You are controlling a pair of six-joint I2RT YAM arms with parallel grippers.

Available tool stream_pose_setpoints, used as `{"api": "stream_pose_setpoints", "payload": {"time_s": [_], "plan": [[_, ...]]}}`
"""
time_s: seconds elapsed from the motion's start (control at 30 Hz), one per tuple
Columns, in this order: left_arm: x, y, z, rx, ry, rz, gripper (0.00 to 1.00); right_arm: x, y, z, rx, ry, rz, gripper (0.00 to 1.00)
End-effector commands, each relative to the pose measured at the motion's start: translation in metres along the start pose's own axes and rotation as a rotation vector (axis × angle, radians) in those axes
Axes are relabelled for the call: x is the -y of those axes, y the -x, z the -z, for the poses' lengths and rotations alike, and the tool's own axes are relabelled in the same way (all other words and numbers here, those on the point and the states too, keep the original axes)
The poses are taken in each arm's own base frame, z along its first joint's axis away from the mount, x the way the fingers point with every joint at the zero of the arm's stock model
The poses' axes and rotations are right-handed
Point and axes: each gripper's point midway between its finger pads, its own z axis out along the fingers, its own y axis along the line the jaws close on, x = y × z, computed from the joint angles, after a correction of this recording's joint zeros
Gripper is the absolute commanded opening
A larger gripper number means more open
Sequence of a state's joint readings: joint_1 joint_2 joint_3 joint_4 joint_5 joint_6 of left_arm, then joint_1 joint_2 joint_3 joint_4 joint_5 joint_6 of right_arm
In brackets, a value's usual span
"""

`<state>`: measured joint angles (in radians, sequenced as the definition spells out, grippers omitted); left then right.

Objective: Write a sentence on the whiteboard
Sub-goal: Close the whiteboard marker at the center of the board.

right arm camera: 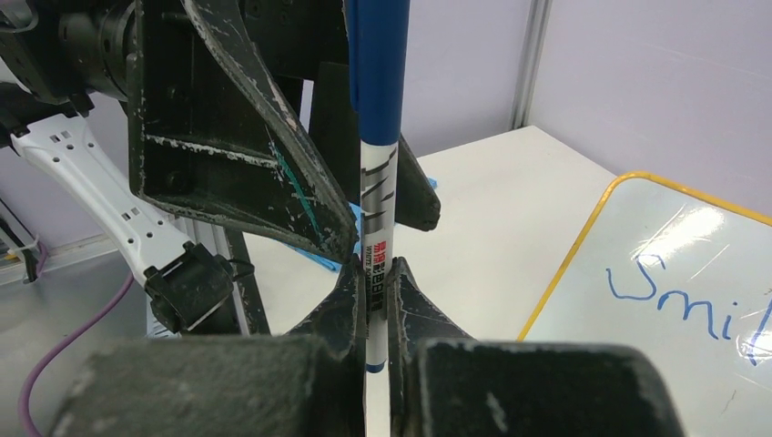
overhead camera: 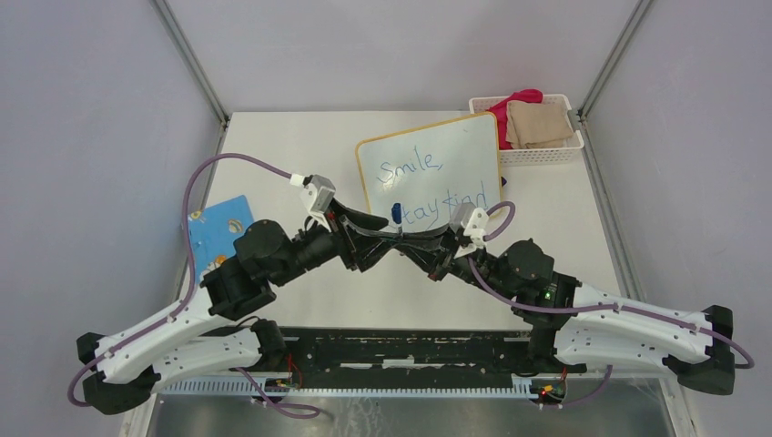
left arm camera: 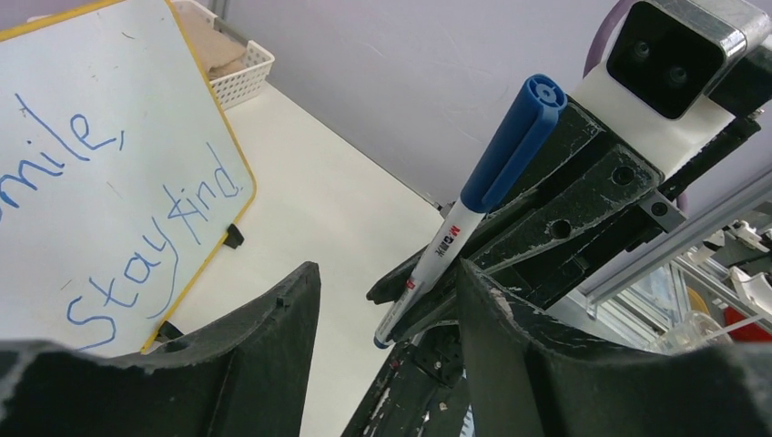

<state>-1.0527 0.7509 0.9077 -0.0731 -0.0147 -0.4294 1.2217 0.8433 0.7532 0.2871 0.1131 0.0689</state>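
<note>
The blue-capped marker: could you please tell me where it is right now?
The marker is clamped in the right tool, between the open fingers of the left tool; in the top view that is mid-table, just before the near edge of the whiteboard.

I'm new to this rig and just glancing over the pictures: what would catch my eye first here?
Mid-table, the right gripper is shut on a blue-capped marker, with the left gripper open on either side of it. Just behind them stands the whiteboard, bearing the sentence "Smile, Stay kind" in blue.
</note>
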Motion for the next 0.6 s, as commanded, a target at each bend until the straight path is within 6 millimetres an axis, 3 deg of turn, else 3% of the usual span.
{"api": "stream_pose_setpoints", "payload": {"time_s": [0.0,0.27,0.57], "plan": [[0.019,0.010,-0.001,0.022,-0.087,0.009,0.61,-0.004,0.028,-0.002,0.090,0.014,-0.040,0.00],[0.024,0.001,-0.007,-0.022,-0.129,-0.030,0.45,-0.007,0.023,-0.003,0.075,0.030,-0.053,0.00],[0.027,0.001,-0.008,-0.031,-0.146,-0.053,0.18,-0.009,0.018,-0.002,0.058,0.037,-0.056,0.00]]}}
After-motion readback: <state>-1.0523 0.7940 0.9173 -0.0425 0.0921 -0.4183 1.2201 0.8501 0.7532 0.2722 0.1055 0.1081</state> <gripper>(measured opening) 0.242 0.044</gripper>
